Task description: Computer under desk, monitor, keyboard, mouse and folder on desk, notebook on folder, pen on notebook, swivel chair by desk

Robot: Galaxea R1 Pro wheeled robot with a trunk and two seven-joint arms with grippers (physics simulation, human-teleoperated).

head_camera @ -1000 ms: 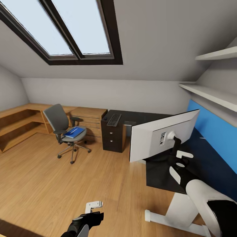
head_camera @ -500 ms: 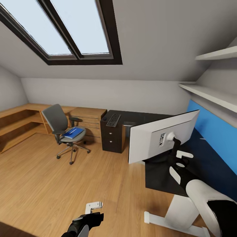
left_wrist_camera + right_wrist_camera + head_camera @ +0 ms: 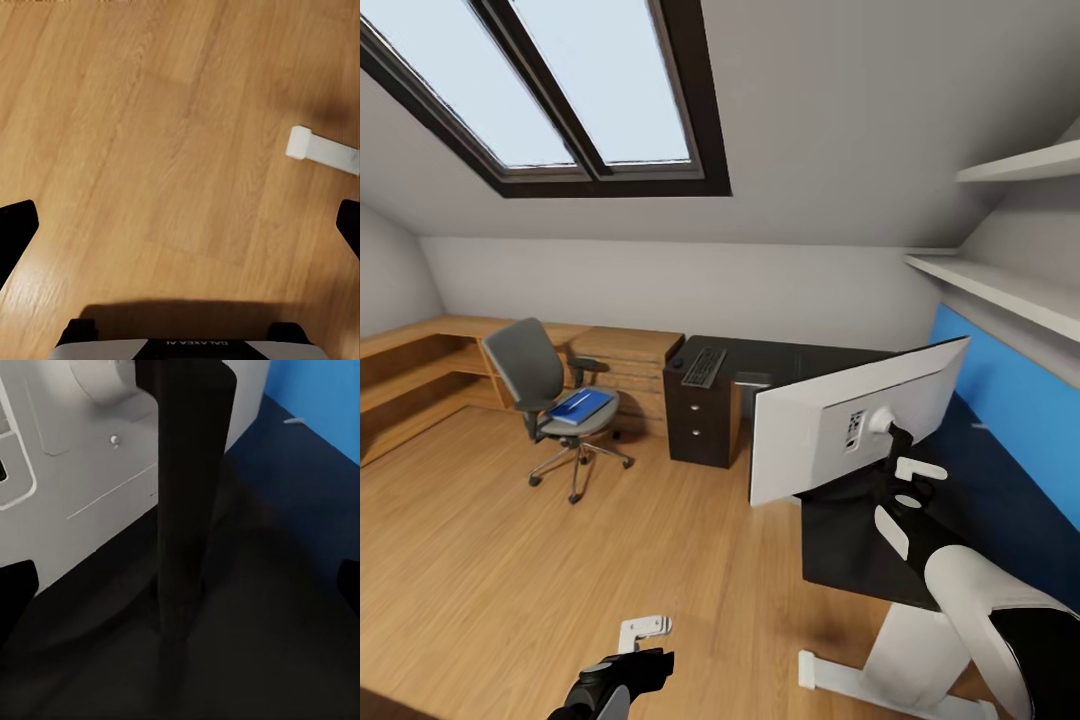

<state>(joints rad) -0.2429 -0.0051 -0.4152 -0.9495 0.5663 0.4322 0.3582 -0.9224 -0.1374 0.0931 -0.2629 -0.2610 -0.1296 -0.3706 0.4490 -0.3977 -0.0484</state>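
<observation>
Head view: the monitor (image 3: 855,420) stands on the desk (image 3: 840,535) at about 3 o'clock of the picture, its light grey back toward the camera and its thin black stand (image 3: 898,445) dropping to the glossy black top. The right gripper (image 3: 908,500) sits just beside that stand, its white fingers either side of it; whether they press on it I cannot tell. In the right wrist view the stand (image 3: 184,502) runs down the middle between the two dark fingertips, which stand wide apart at the picture's edges, and the desk's blue back panel (image 3: 315,397) shows behind. The left gripper (image 3: 643,640) hangs low at 6 o'clock over the wooden floor (image 3: 510,560); in the left wrist view its tips are spread wide, holding nothing, with one white desk foot (image 3: 319,148) lying on the floor. At about 8 to 9 o'clock, well apart from the desk, the swivel chair (image 3: 545,385) carries the blue folder (image 3: 580,405) on its seat. The keyboard (image 3: 705,365) lies on the black drawer cabinet (image 3: 700,420) beside the low wooden bench (image 3: 420,380). A skylight (image 3: 570,90) is at 11 o'clock
</observation>
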